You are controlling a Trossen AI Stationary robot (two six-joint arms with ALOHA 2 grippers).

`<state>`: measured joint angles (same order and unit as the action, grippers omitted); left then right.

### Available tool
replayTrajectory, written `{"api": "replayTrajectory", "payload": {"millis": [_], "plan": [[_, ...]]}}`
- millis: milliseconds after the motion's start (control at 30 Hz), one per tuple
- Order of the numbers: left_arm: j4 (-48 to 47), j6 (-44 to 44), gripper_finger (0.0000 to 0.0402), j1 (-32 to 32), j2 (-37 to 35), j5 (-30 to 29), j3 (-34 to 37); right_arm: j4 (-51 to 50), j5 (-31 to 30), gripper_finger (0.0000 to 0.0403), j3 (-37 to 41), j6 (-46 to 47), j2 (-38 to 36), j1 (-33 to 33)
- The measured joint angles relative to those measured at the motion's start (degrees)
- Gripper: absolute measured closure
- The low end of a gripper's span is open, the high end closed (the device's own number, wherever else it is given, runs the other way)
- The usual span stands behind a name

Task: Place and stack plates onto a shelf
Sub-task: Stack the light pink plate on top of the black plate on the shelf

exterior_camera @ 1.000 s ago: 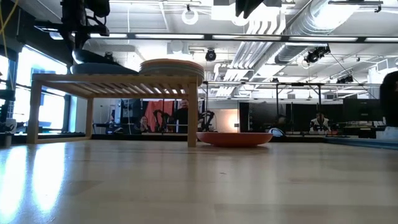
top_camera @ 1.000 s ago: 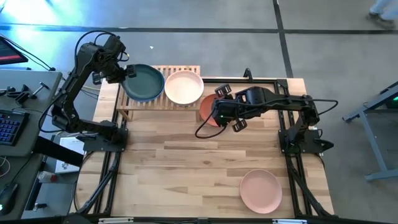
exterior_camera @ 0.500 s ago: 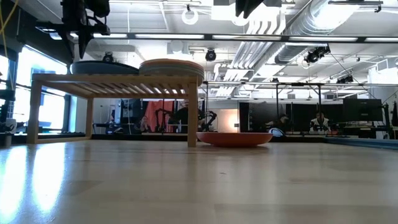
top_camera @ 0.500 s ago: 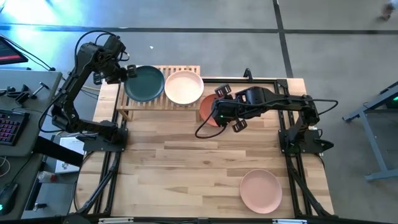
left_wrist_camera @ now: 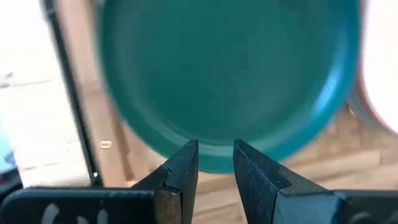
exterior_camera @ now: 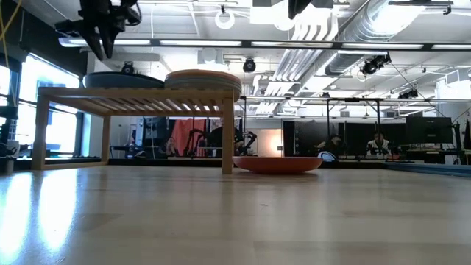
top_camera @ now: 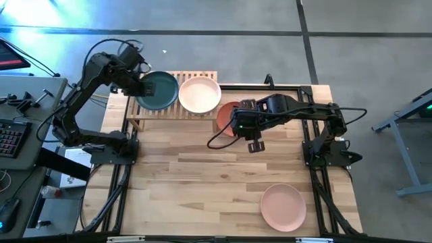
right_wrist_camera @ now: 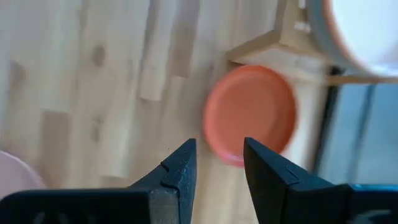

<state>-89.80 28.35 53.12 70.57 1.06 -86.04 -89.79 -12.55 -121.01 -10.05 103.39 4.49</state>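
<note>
The dark teal plate (top_camera: 156, 90) (left_wrist_camera: 224, 74) lies flat on the left half of the shelf (top_camera: 173, 75) (exterior_camera: 132, 94). Beside it on the shelf stands a stack of plates with a beige one (top_camera: 200, 94) (exterior_camera: 203, 76) on top. My left gripper (top_camera: 139, 84) (left_wrist_camera: 215, 155) (exterior_camera: 98, 44) is open above the teal plate's left rim, clear of it. A terracotta plate (top_camera: 225, 119) (right_wrist_camera: 251, 113) (exterior_camera: 278, 164) rests on the table by the shelf's right leg. My right gripper (top_camera: 239, 121) (right_wrist_camera: 219, 154) hangs open above it.
A pink plate (top_camera: 283, 206) lies on the table near the front right corner. The plank tabletop (top_camera: 202, 175) is bare between the shelf and the near edge. Desks with gear stand left of the table.
My left gripper has let go of the teal plate, whose raised left side has dropped level onto the shelf. The gripper has then risen a little, turned and shifted toward the table's right, over the plate's rim. My right gripper has rolled about its own axis in place.
</note>
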Motion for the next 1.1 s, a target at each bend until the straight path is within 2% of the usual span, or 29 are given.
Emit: {"api": "replayTrajectory", "payload": {"millis": [233,667,900,1100], "plan": [[1.0,-1.0,0.0312,-11.2,-0.1,0.2,0.0,-0.2,6.7,0.0295,0.0,17.6,0.0,0.6],[9.5,-7.4,0.0312,-29.4,-0.1,4.2,0.0,-0.2,7.1,0.0295,0.0,54.6,2.4,11.3],[13.8,-10.0,0.0312,-35.7,-0.1,4.2,0.0,-0.2,7.1,0.0295,0.0,73.5,6.1,17.3],[13.7,-10.0,0.0312,-38.4,-0.1,4.2,0.0,-0.2,7.2,0.0295,0.0,89.0,9.3,22.1]]}}
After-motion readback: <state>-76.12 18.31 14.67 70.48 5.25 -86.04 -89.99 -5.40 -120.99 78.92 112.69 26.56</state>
